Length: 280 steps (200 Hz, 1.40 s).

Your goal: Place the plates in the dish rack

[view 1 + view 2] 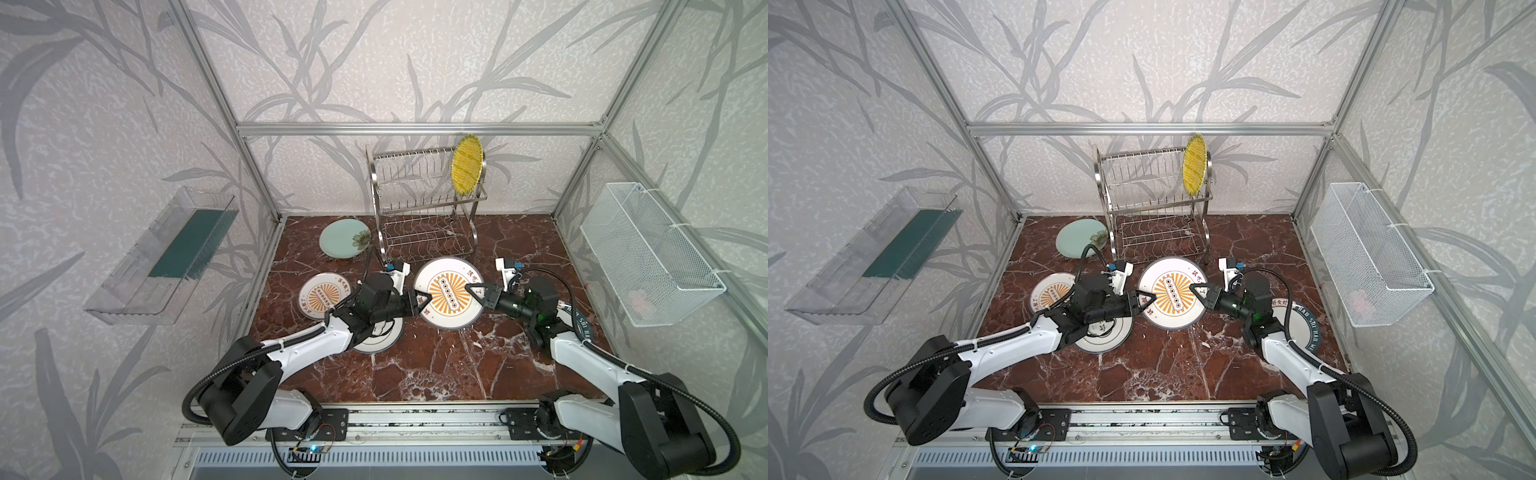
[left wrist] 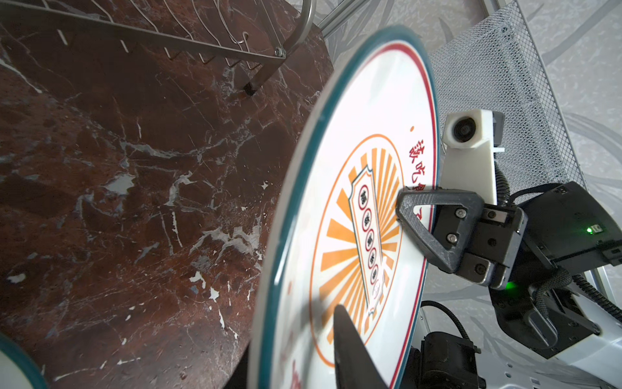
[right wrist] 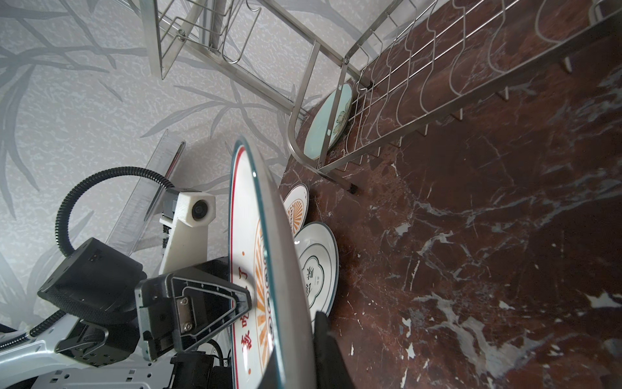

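A large white plate with an orange sunburst (image 1: 446, 291) (image 1: 1171, 291) hangs tilted above the table in front of the dish rack (image 1: 419, 199). My right gripper (image 1: 473, 291) (image 3: 296, 353) is shut on its right rim. My left gripper (image 1: 420, 301) straddles the left rim, jaws slightly parted. One of its fingers (image 2: 346, 343) casts a shadow on the plate's face; the other is hidden behind. A yellow ribbed plate (image 1: 466, 169) stands in the rack's top tier. Flat on the table lie a mint plate (image 1: 343, 238), a small sunburst plate (image 1: 322, 297), a quatrefoil plate (image 1: 380, 336) and a teal-lettered plate (image 1: 1304, 328).
A clear plastic tray (image 1: 162, 257) hangs on the left wall and a white mesh basket (image 1: 648, 253) on the right wall. Aluminium frame posts bound the dark marble table (image 1: 436, 365). The rack's lower tier (image 1: 424, 239) holds nothing.
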Available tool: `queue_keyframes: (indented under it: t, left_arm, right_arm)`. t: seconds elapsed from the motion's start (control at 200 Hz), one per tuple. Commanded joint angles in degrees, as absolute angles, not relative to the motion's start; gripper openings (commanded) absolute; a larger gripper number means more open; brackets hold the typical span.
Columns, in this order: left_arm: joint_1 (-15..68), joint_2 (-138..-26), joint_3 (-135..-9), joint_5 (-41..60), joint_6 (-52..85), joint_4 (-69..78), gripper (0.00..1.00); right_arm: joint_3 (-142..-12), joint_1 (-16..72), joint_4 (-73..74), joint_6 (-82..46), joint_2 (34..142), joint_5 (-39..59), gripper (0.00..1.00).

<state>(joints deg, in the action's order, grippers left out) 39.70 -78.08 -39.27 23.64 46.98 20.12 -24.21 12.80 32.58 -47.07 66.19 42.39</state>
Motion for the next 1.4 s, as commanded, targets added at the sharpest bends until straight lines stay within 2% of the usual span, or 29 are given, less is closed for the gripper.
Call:
queue_keyframes:
  t: [0.0,0.16,0.26,0.39,0.815,1.395]
  left_arm:
    - [40.1,-75.6,-39.6,22.4,45.4,20.1,0.29]
    - [40.1,-73.5,-38.9,21.2,44.3,18.3,0.41]
    - [40.2,-72.1,-39.0,19.5,42.5,15.2,0.44]
    - [40.1,-69.4,-39.3,16.7,39.7,10.0,0.45]
    - [40.1,-60.4,-44.7,8.6,31.2,-8.3,0.46]
    - [40.1,-58.7,-47.6,6.6,28.4,-13.0,0.46]
  right_arm:
    - [-25.6,13.2,30.6,-45.0,63.5,42.0,0.00]
    - [-26.5,13.1,26.6,-43.7,61.8,39.9,0.00]
    - [-27.5,12.9,23.6,-43.2,61.4,38.2,0.00]
    - [-28.3,12.7,22.0,-42.7,61.0,37.2,0.00]
    - [-41.1,12.6,-7.4,-30.6,56.6,19.6,0.00]
    - [-49.6,12.6,-9.0,-25.5,51.2,17.0,0.00]
